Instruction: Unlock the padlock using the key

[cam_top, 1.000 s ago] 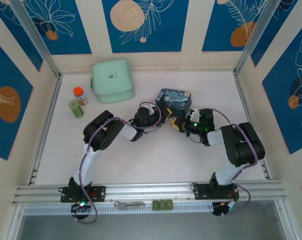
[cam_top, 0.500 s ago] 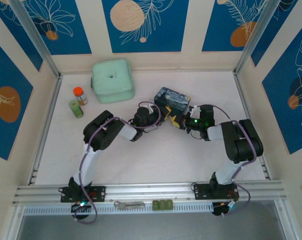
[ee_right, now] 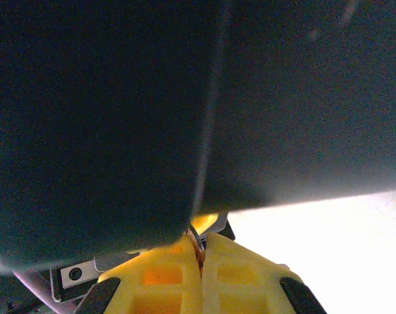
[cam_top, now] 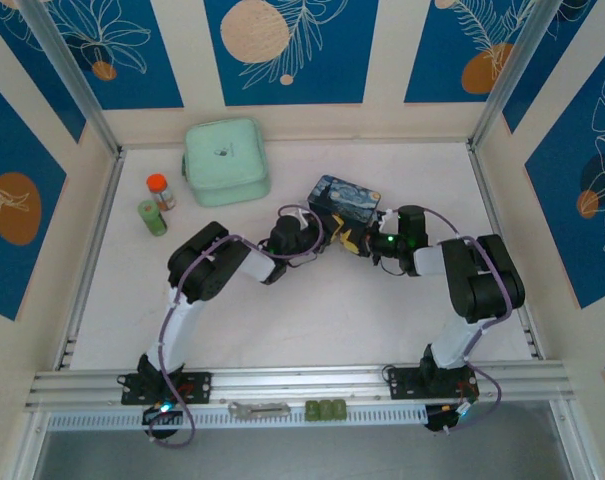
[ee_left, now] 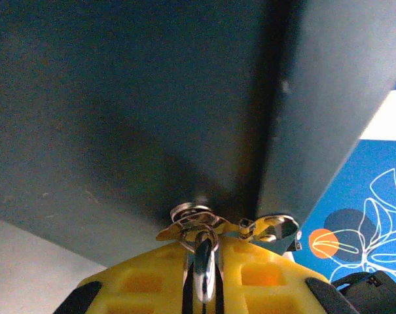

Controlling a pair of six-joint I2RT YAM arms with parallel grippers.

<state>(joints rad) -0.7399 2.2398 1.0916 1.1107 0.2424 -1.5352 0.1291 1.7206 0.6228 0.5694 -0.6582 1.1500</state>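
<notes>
Left claw (ee_left: 203, 247): narrow; we see it pinching a silvery metal piece (ee_left: 203, 278) at the tin box (cam_top: 347, 200).
Right claw (ee_right: 201, 252): we see its fingers pressed together, under the box.

The tin box (cam_top: 348, 203) sits mid-table. A square container (cam_top: 225, 160) lies far-left of it, with 2 small bottles (cam_top: 160, 190) near-left of that. At the box's near side, the left gripper (ee_left: 203, 243) pinches the padlock (ee_left: 205, 265), with the right gripper (ee_right: 199, 245) just to its right.

No legible text or labels
</notes>
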